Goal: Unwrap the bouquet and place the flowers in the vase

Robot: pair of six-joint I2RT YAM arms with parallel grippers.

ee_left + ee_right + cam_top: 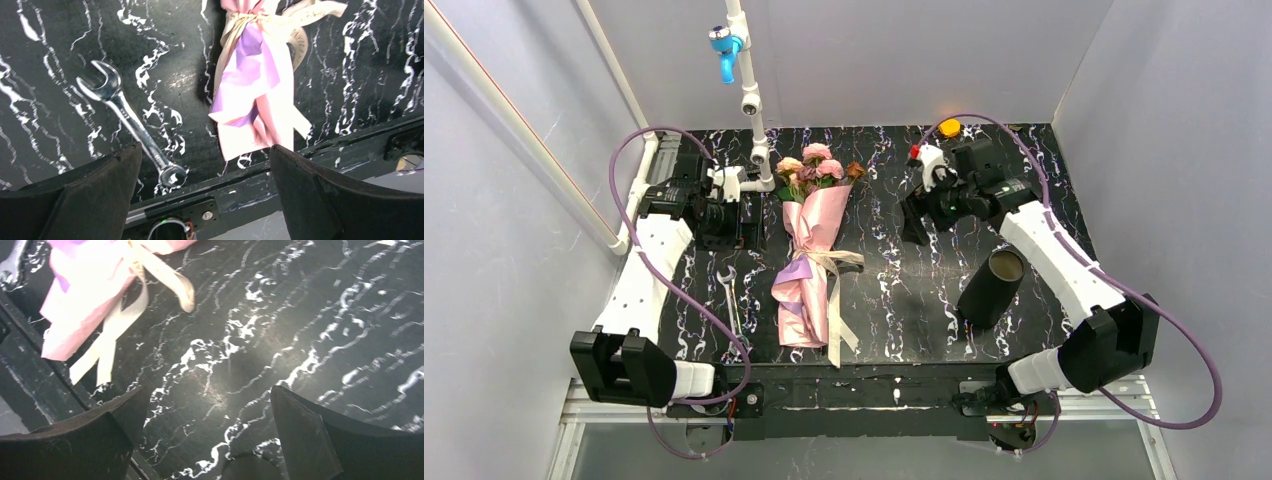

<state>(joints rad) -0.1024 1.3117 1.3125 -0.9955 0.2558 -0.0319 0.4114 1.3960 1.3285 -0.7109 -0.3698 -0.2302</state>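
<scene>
We note bouquet (812, 262) lying tied btw left gripper (729, 230) & right gripper (917, 222), jaws spread wide, empty, prob. poised for untying.

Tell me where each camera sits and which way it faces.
Top external: fixed above and behind the bases, looking down on the table; both arms show, left end effector and right end effector flanking the bouquet, vase at right.
Left wrist: on the left arm, facing the table's near edge; its open fingers frame the wrench.
Right wrist: on the right arm, facing left across the table; its open fingers show.
Shared: both wrist views catch the bouquet's lower end and ribbon.
</scene>
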